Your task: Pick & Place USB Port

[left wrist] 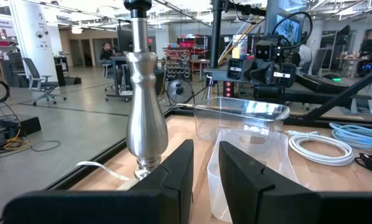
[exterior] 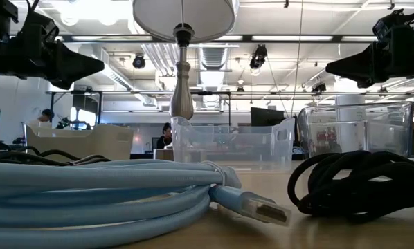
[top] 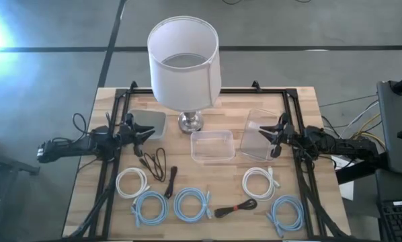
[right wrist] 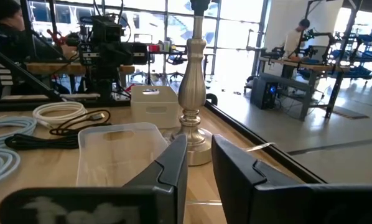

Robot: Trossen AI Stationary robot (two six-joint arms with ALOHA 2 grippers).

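Note:
Several coiled USB cables lie on the near half of the wooden table: white coils (top: 132, 181) (top: 258, 181), light-blue coils (top: 149, 206) (top: 191, 204) (top: 286, 214), and black cables (top: 154, 161) (top: 236, 208). In the low view, a light-blue cable's plug (exterior: 262, 207) rests on the tabletop beside a black coil (exterior: 359, 183). My left gripper (top: 152, 132) (left wrist: 206, 149) hovers level at the table's left, its fingers a narrow gap apart with nothing between them. My right gripper (top: 265, 136) (right wrist: 199, 146) mirrors it at the right, also narrowly open with nothing held.
A lamp with a white shade (top: 184, 60) and metal base (top: 190, 122) stands at the far middle. A clear bin (top: 212, 146) sits in the centre, and a second clear bin (top: 260, 138) below my right gripper. A pale box (top: 147, 123) sits by my left gripper.

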